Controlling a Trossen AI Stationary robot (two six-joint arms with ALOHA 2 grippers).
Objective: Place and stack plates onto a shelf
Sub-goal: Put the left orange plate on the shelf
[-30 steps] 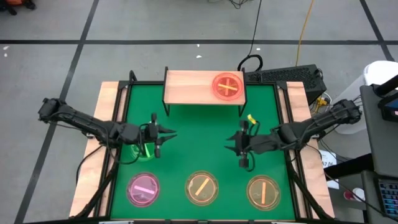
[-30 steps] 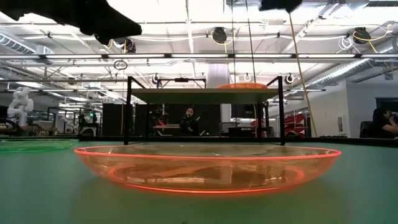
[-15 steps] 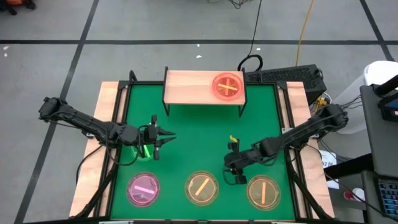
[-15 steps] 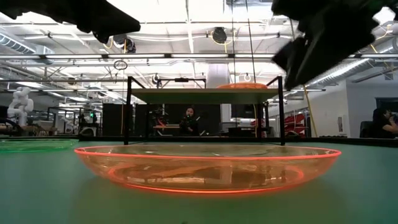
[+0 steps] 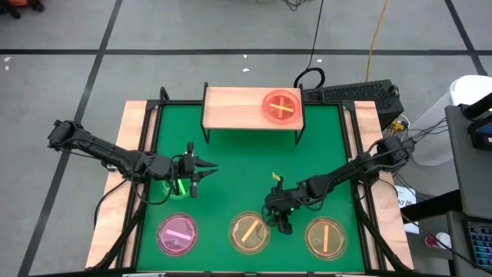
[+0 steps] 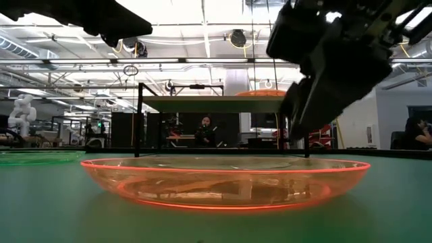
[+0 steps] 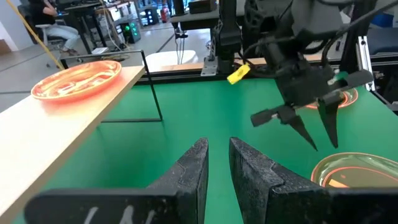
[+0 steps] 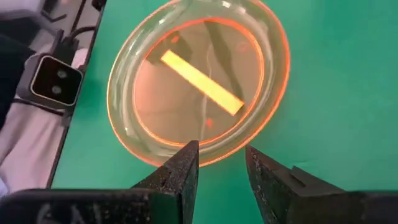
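You only had one red-orange cross plate (image 5: 281, 106) on the shelf (image 5: 234, 107). Your right gripper (image 5: 278, 216), fingers apart, hovered over the middle amber plate (image 5: 250, 231); left gripper (image 5: 201, 172), fingers nearly together, waited by the green plate (image 5: 176, 187). Plenty left.

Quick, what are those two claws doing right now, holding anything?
Left gripper: open a little, empty.
Right gripper: open, empty, above the middle amber plate.

Glossy translucent plastic plate (image 8: 198, 84); pale wood shelf (image 5: 234, 108); matt mat (image 5: 238, 173).
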